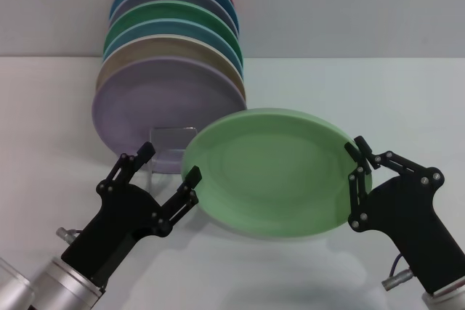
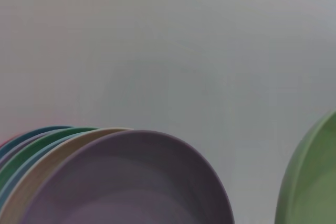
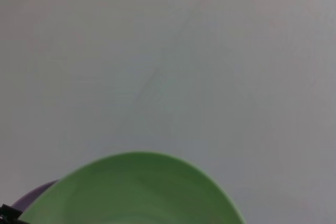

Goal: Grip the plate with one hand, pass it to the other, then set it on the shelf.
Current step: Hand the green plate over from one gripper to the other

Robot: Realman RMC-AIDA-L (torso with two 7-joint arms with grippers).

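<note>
Plate (image 1: 272, 176) in pale mint green hangs tilted above the white table (image 1: 407, 99), near the middle and slightly right, its right rim pinched between the closed fingers of the right gripper (image 1: 359, 167). At its left rim sits the left gripper (image 1: 169, 168), fingers spread wide, the nearer fingertip just touching or just beside the rim; contact is hard to judge. Neither wrist view shows its own fingers. Farther off on the left stands the shelf (image 1: 168, 147), its clear front frame low before a leaning row of plates, the lavender plate (image 1: 156, 110) foremost. My judgement is that the handover is the risk: should the right release before the left has closed, the plate could drop, or a poorly aimed closing finger may push it sideways into the stack.
</note>
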